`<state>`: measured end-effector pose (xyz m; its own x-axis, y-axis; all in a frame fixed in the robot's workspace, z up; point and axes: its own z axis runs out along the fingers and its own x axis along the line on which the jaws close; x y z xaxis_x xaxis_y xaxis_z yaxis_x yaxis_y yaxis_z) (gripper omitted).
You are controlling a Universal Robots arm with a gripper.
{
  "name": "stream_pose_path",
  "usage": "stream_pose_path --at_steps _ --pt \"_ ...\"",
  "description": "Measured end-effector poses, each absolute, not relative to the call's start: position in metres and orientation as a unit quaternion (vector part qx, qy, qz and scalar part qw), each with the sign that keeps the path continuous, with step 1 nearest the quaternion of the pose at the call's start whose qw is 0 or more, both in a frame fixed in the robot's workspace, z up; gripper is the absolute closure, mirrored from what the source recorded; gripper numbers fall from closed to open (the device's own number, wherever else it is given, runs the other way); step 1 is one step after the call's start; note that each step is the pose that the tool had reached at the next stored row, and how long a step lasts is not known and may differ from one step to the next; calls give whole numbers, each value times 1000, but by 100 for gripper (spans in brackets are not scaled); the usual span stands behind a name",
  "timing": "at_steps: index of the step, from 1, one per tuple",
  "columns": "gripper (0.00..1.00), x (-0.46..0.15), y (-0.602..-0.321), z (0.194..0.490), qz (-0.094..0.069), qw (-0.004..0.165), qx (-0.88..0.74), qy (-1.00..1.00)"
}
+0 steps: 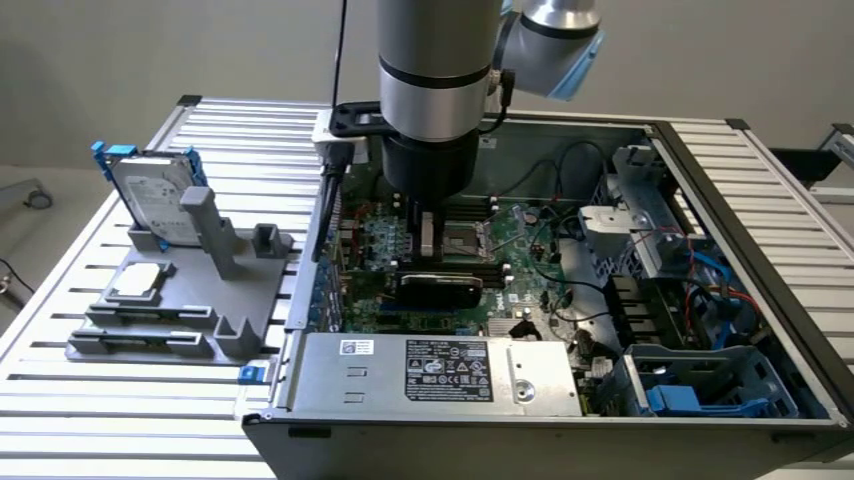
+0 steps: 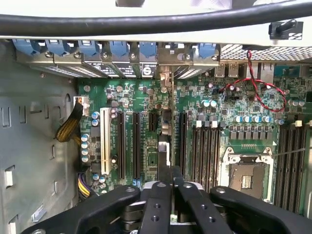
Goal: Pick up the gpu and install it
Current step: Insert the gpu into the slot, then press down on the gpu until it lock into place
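Down over the expansion slots (image 2: 135,141) stands the gpu (image 1: 438,288), on edge, with the jaws pinched together on its thin top edge. Light and stiff, I'd say, but fragile: grip the bare board rim, never the components. Around it lie the green motherboard (image 1: 534,225), the open case (image 1: 707,165) and the slatted desk (image 1: 134,420).

You're looking at the gpu (image 1: 438,290) — black shroud, rounded corners.
It's standing on edge over the green board (image 1: 527,245).
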<state>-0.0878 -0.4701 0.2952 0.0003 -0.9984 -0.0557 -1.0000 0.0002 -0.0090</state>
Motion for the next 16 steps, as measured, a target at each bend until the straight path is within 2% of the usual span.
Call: stream_pose_path --at_steps 1,16 --pt "89 -88 -470 295 16 23 -707 707" --pt "89 -88 -470 295 17 23 -707 707"
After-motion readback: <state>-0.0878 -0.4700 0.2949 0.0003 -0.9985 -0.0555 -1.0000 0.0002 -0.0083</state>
